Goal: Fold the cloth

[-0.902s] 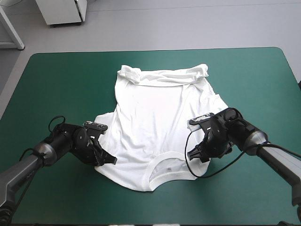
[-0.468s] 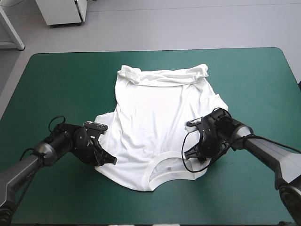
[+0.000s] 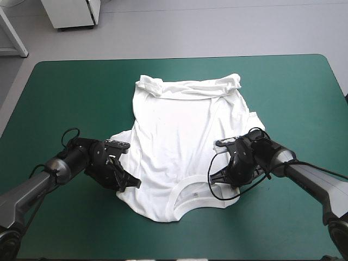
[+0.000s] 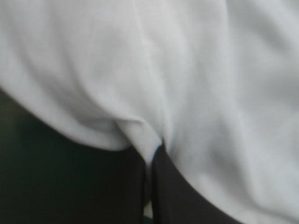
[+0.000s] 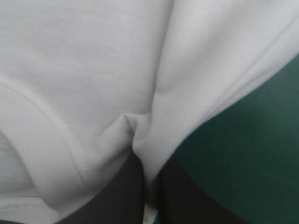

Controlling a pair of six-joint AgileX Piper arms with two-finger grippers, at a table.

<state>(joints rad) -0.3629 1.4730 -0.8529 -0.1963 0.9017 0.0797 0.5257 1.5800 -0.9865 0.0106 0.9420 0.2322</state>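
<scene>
Plain white T-shirt (image 3: 174, 136), teal-green cover (image 3: 283, 87), black fingers (image 5: 187, 200).

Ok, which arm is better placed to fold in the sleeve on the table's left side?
Left, probably: the left gripper is shut on the T-shirt at that sleeve; the right gripper pinches the opposite side, near the collar.

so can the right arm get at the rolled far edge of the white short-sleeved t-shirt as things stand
Probably not yet: the right gripper is shut on the T-shirt near its collar. Nothing lies over the rolled far edge, but it would have to let go first.
</scene>
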